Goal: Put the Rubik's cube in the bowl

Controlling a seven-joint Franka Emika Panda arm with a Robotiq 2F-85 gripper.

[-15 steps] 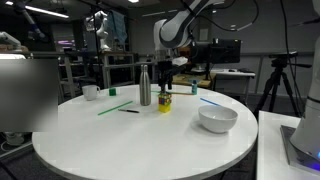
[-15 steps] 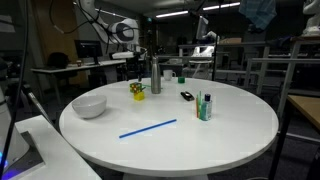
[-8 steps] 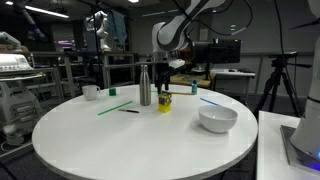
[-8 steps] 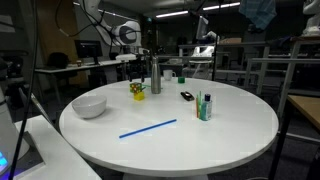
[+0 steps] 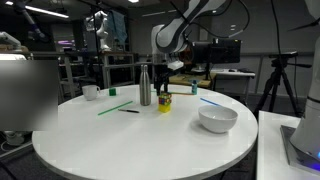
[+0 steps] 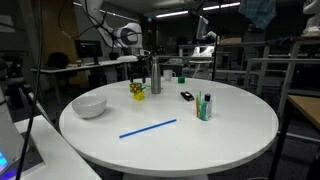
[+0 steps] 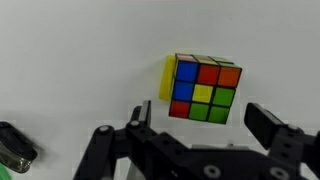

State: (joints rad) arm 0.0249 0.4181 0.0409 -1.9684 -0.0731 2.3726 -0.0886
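Note:
The Rubik's cube (image 7: pixel 205 88) sits on top of a plain yellow block (image 7: pixel 166 78) on the white round table. It shows blue, red, orange, yellow and green squares in the wrist view. In both exterior views the cube (image 5: pixel 165 97) (image 6: pixel 137 88) stands beside a steel bottle. My gripper (image 7: pixel 200 125) is open and empty, with its fingers spread wider than the cube. It hangs just above the cube (image 5: pixel 165 80) (image 6: pixel 137 70). The white bowl (image 5: pixel 217 119) (image 6: pixel 89 105) stands apart near the table's edge and looks empty.
A steel bottle (image 5: pixel 145 84) (image 6: pixel 155 76) stands close beside the cube. A small white cup (image 5: pixel 90 92), a green stick (image 5: pixel 113 106), a blue stick (image 6: pixel 148 128), a black marker (image 6: pixel 187 96) and a green-topped item (image 6: pixel 205 106) lie around the table. A dark object (image 7: pixel 15 148) lies at the wrist view's lower left.

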